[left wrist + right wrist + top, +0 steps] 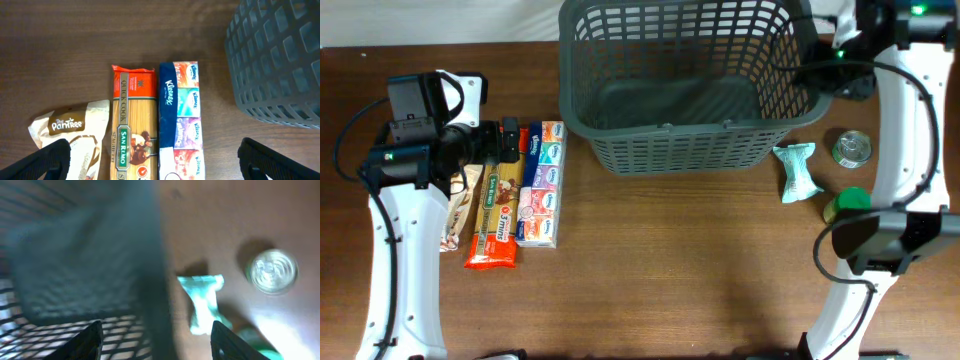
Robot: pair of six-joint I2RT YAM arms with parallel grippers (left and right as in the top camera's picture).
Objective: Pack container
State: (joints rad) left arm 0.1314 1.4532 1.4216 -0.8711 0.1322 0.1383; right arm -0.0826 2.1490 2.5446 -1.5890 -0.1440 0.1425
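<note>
The container, a large dark grey lattice basket (pixel 670 140), stands empty at the back middle of the table. It also shows at the right of the left wrist view (pixel 275 60) and, blurred, in the right wrist view (pixel 75 255). My left gripper (pixel 505 140) (pixel 160 162) is open and empty over a spaghetti pack (pixel 498 215) (pixel 132 120) and a Kleenex tissue pack (pixel 540 185) (pixel 181 120). My right gripper (pixel 820 75) (pixel 157 342) is open and empty above the basket's right wall.
A white Pantree bag (pixel 458 210) (pixel 75 130) lies left of the spaghetti. Right of the basket lie a teal packet (pixel 796 170) (pixel 202 302), a small tin can (pixel 852 148) (pixel 272 271) and a green-lidded jar (pixel 850 200) (pixel 255 335).
</note>
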